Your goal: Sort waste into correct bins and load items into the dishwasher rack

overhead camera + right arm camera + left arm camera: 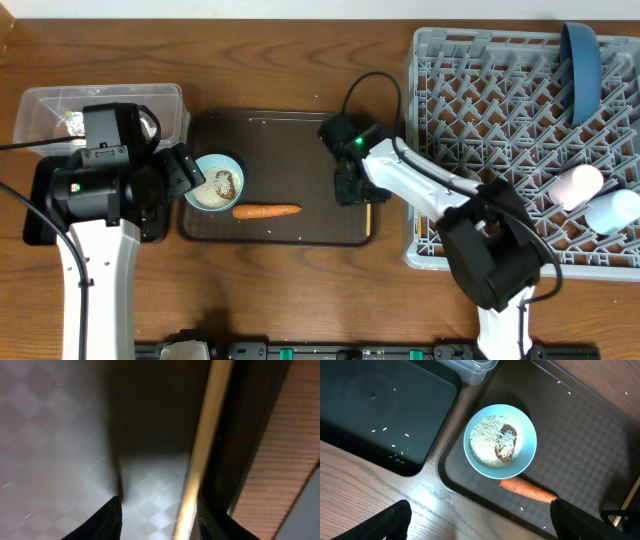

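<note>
Landmark: the dark brown serving tray [290,140] lies in the middle of the bench [300,300]; every place below is told from it.
Left jaws: the left gripper [481,510] hangs over the serving tray's left edge. The jaws are released, spread wide with nothing between them. Both dark fingers [395,520] show low in the left wrist view.
Right jaws: the right gripper [350,188] is down at the serving tray's right edge. The jaws are part-spread and straddle the chopsticks, not clenched. One finger [207,520] is just beside the wood and the other stands apart.
Chopsticks [202,445]: flat on the serving tray, along its right rim. Only one pale stick shows clearly up close.
Bowl [527,430]: upright on the serving tray's left part, holding rice [482,445] and a brown lump [506,442].
Carrot [266,211]: flat on the serving tray, just beside the bowl; whether it touches the bowl I cannot tell.
Black tray [370,405]: just off the serving tray's left side, with a few loose grains [395,455] on it.
Clear tub [100,97]: off the serving tray's far-left corner, with a silver-and-yellow wrapper [73,123] inside.
Rack [480,80]: just beside the serving tray's right side.
Blue plate [582,60]: on edge in the rack, at the corner farthest from the serving tray.
Pinkish-white cup [575,187] and light-blue cup [612,210]: side by side in the rack, on its side away from the serving tray.
</note>
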Robot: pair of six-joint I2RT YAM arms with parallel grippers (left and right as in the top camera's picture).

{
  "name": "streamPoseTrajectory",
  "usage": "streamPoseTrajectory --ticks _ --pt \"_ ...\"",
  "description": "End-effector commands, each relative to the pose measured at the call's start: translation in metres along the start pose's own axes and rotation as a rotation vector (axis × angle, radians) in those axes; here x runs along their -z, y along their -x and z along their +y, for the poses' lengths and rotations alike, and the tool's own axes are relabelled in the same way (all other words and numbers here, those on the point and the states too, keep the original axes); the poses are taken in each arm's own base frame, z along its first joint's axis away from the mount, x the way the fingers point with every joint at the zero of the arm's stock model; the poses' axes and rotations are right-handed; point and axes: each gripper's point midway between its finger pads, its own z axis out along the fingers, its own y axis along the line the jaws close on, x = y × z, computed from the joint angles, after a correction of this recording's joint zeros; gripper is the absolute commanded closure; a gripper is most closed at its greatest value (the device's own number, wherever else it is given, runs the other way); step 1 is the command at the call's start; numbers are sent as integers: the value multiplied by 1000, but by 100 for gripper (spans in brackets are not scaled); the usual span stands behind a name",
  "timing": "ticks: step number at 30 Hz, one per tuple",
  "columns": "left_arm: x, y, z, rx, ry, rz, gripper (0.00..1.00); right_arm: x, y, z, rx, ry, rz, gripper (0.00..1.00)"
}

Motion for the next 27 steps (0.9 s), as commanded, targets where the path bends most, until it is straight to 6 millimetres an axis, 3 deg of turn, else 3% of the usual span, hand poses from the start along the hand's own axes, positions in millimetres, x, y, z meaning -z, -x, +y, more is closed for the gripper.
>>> streamPoseTrajectory --ticks 1,7,18,27 --pt "-2 -1 5 17 21 5 11 -7 -2 -2 -30 -25 6 55" --pt "-2 -1 5 17 21 5 11 -7 -2 -2 -30 -24 5 56" --pt "-2 -3 5 17 23 11 11 -19 -24 -10 -132 -67 55 96" --pt "-2 -3 5 17 23 11 11 -17 -22 -6 -128 -51 49 99"
